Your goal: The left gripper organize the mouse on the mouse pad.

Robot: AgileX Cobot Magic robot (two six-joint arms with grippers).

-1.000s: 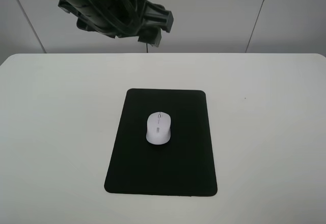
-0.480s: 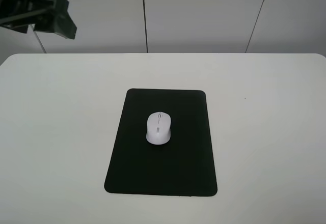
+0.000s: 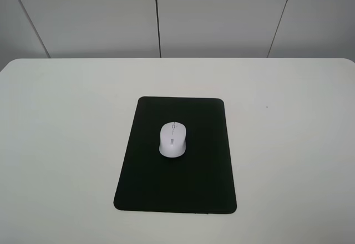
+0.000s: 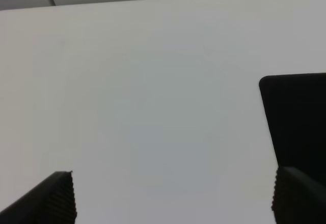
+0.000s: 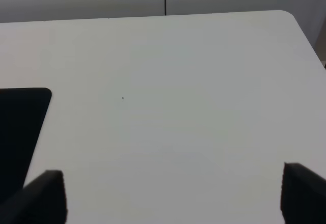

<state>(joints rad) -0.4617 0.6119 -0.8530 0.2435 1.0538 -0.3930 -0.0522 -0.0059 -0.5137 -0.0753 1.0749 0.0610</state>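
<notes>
The white mouse [image 3: 173,140] lies near the middle of the black mouse pad [image 3: 177,188] on the white table, its scroll wheel pointing to the far edge. Neither arm shows in the high view. In the left wrist view my left gripper [image 4: 173,198] stands open over bare table, its dark fingertips [image 4: 58,196] wide apart, with a corner of the mouse pad [image 4: 298,117] beside it. My right gripper [image 5: 173,196] is open too, nothing between its fingers, and a corner of the pad [image 5: 20,122] shows at the side.
The white table [image 3: 288,144] stretches around the pad, with its far edge against a grey panelled wall [image 3: 222,16]. A tiny dark speck [image 3: 267,107] marks the table right of the pad.
The left arm, which hung high above the table's back, has swung away to the left and out of the high view. Mouse and pad have not moved.
</notes>
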